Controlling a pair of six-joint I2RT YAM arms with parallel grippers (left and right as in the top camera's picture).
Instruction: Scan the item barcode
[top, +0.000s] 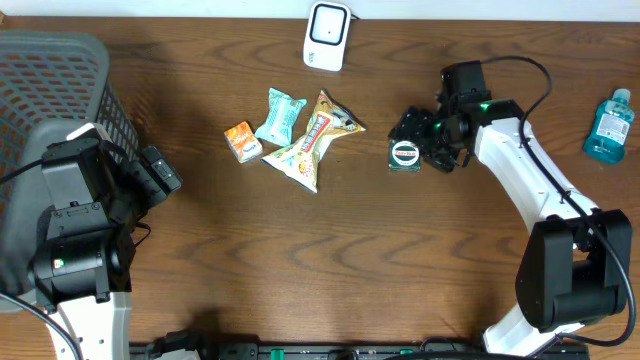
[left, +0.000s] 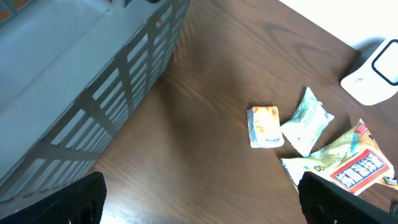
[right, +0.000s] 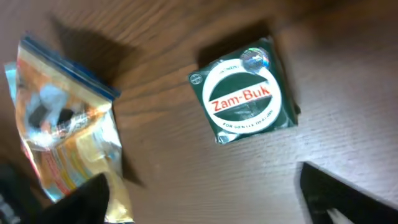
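Plainly, the green Zam-Buk box (right: 244, 99) lies label-up on the surface (top: 300, 270), right of centre in the overhead frame, and nothing grips it. The right end effector (right: 211, 194) hovers just beside it, wide and empty. The left end effector (left: 211, 202), at lower left, is wide too. The white scanner (top: 327, 35) sits at top centre, well apart — so lifting the box and presenting its barcode seem left to do.

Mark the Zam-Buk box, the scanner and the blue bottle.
Zam-Buk box (right: 244, 93): right wrist view, centre of its label.
scanner (top: 326, 35): overhead view, centre of its white face.
blue bottle (top: 608, 125): overhead view, its body.
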